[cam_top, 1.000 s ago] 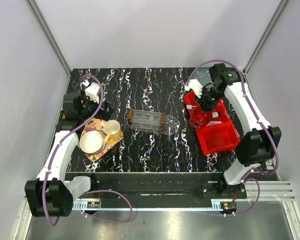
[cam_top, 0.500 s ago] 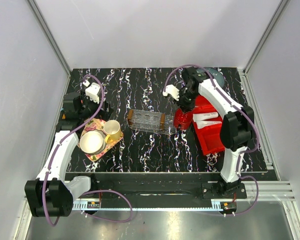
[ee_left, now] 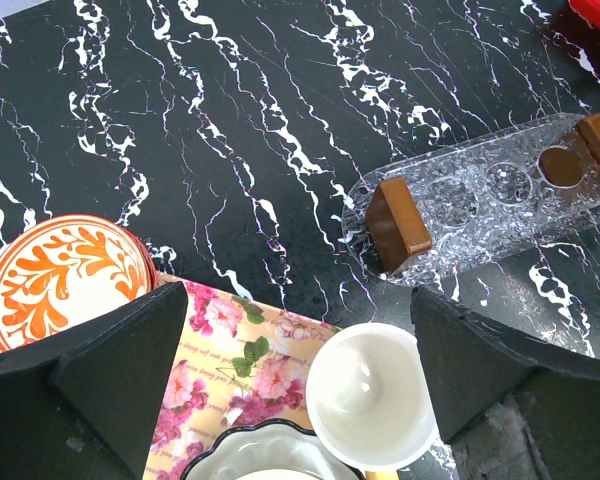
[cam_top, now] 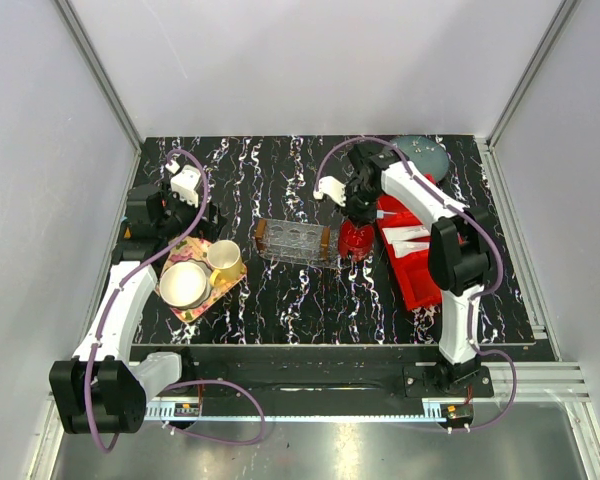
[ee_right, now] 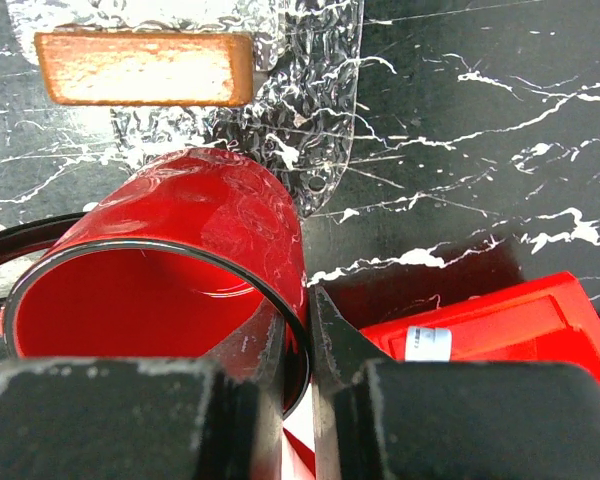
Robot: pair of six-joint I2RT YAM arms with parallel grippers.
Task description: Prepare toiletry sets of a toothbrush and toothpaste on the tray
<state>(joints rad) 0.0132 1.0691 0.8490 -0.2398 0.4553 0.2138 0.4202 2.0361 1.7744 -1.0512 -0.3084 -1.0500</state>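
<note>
**Top view.** Your right gripper [cam_top: 359,222] sits at centre frame, clamped on the rim of a red cup [cam_top: 355,241]. The cup is just beside the right end of the clear tray [cam_top: 293,241]. Two white toothpaste tubes [cam_top: 406,237] lie in the red bin [cam_top: 435,280] at right, apart from the tray. Your left gripper [cam_top: 202,217] hangs at left, over the upper edge of the flowery tray [cam_top: 202,300].

**Left wrist view.** The fingers [ee_left: 110,380] are spread wide in the lower corners, holding nothing. A yellow mug [ee_left: 365,395] lies between them and an orange-patterned plate [ee_left: 60,275] at left. The clear tray is at upper right (brown handle end nearest).

**Right wrist view.** The fingers pinch the cup's rim at bottom centre. The tray's wooden handle [ee_right: 145,68] is at upper left. Whether cup and tray touch cannot be told.
</note>
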